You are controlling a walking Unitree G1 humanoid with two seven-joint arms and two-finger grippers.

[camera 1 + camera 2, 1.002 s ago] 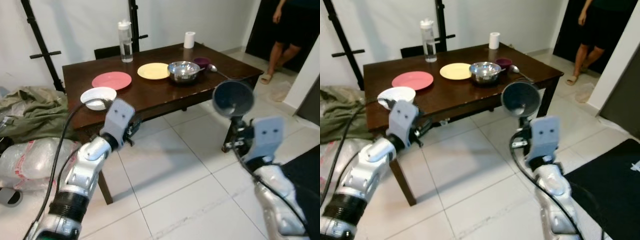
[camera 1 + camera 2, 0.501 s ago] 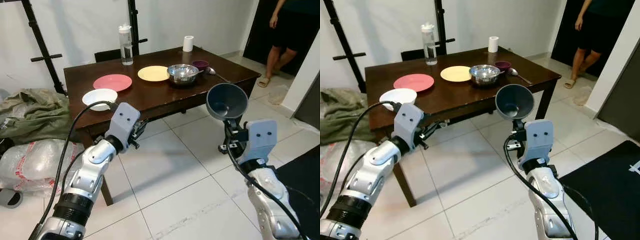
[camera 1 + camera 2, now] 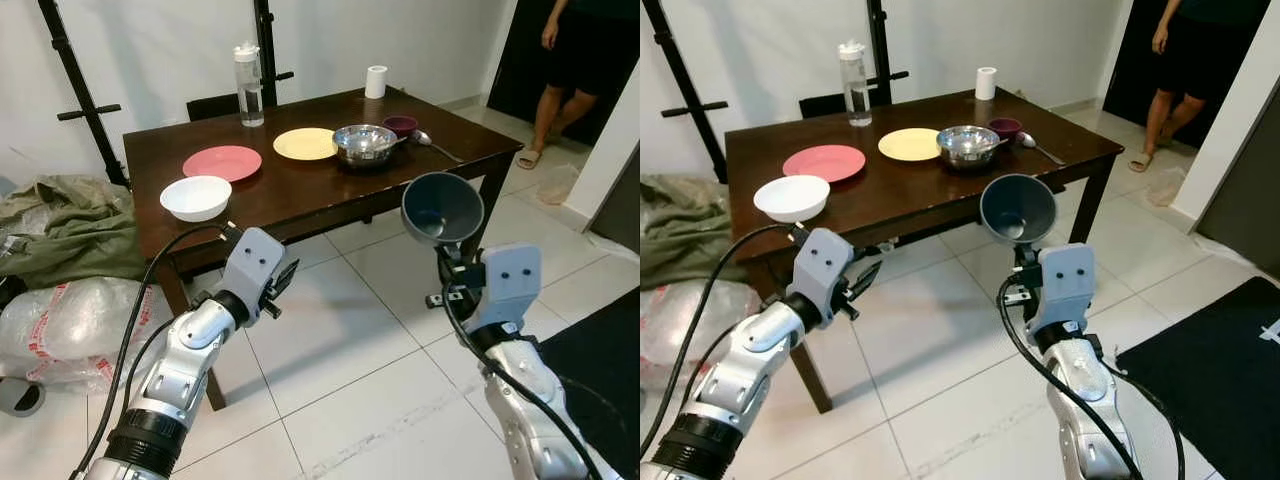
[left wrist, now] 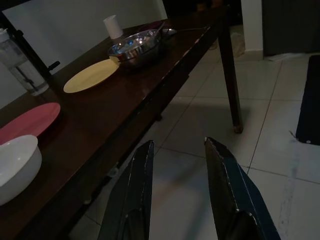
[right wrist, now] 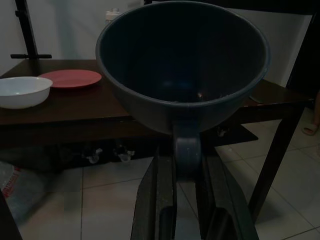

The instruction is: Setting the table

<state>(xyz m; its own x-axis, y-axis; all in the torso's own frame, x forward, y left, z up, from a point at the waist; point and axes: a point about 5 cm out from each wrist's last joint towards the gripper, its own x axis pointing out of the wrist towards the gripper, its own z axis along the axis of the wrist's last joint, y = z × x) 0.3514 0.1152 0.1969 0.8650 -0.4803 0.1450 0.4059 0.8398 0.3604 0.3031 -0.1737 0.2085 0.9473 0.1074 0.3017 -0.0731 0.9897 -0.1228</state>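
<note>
Your right claw (image 3: pixel 446 281) is clamped on the short handle of the dark grey bowl (image 3: pixel 442 206), holding it with its mouth tipped back toward you in the air in front of the bench (image 3: pixel 330 180), off its near edge. It looks like light, stiff plastic, but held by the handle alone it may swing, so carry it level. Your left claw (image 4: pixel 175 150) is empty, fingers parted, below the bench's near side. On the bench sit a white bowl (image 3: pixel 196 197), pink plate (image 3: pixel 222 162), yellow plate (image 3: pixel 306 143) and steel bowl (image 3: pixel 365 143).

I find no legible text, label, brand, number or sign on anything in my views.
</note>
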